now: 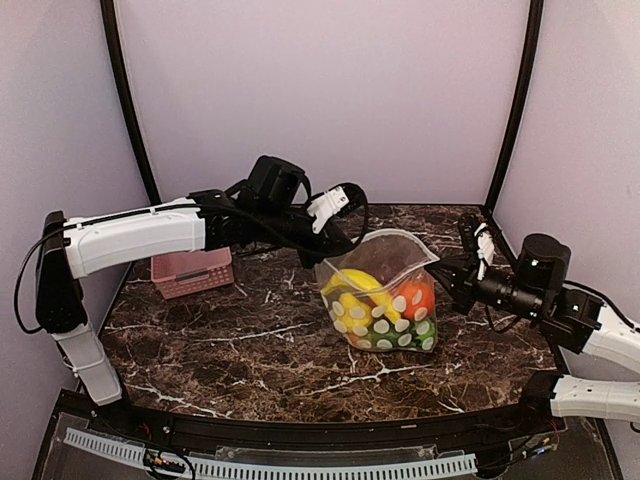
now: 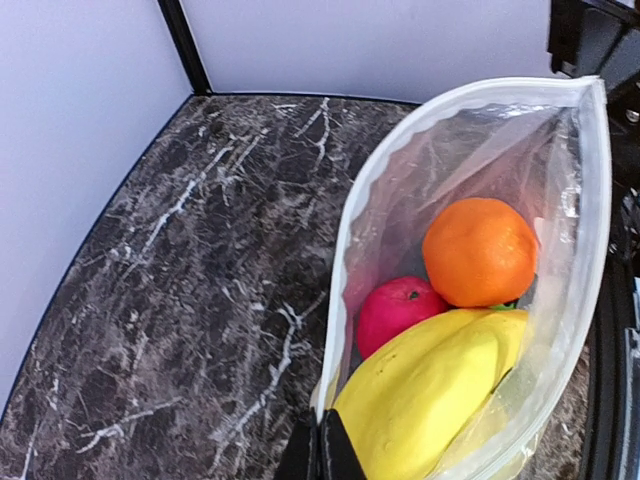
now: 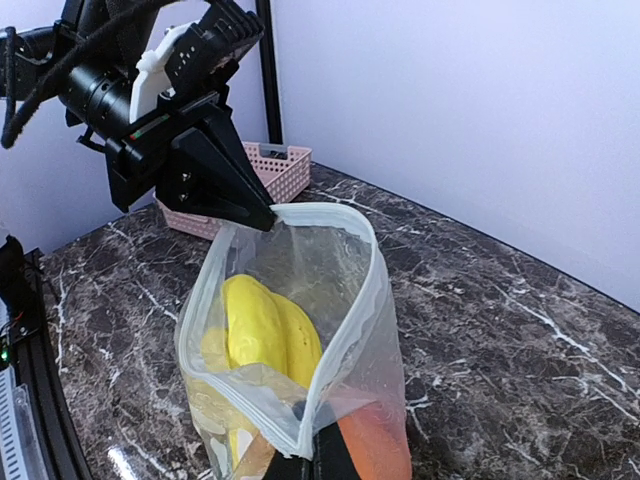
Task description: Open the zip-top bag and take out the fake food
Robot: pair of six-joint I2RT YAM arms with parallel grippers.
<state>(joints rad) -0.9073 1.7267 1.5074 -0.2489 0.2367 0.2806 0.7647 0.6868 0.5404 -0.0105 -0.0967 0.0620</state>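
Zip-top bag [image 1: 378,262], one only, stood upright on the dark marble table [image 1: 230,340]. In the top view it sat just toward 3 o'clock from the table's middle, its mouth pulled wide open. Both arms held it.

The left gripper [image 1: 350,246] reached in from 9 o'clock, and its two fingers were pressed together on the rim at about the bag's 11 o'clock. In the left wrist view that same claw [image 2: 320,455] pinched the white zip strip [image 2: 345,250] at the bottom of the picture. The right gripper [image 1: 443,272] came in from 3 o'clock and nipped the opposite rim. In its own camera its fingertips [image 3: 305,460] were closed on the near corner of the mouth.

The fake food [image 1: 375,305] was all inside the zip-top bag. Looking down the mouth from the left wrist, four pieces could be counted:
- One yellow banana [image 2: 440,390] lay nearest.
- One pink-red ball [image 2: 398,312] lay at the banana's 11 o'clock, touching it.
- One orange ball [image 2: 480,250] sat above at 12 o'clock.
- One sliver of green [image 2: 505,304] was wedged between orange and banana, too hidden to tell its shape.

One pink basket [image 1: 192,270] sat at the table's 9 o'clock edge, well apart from the bag.
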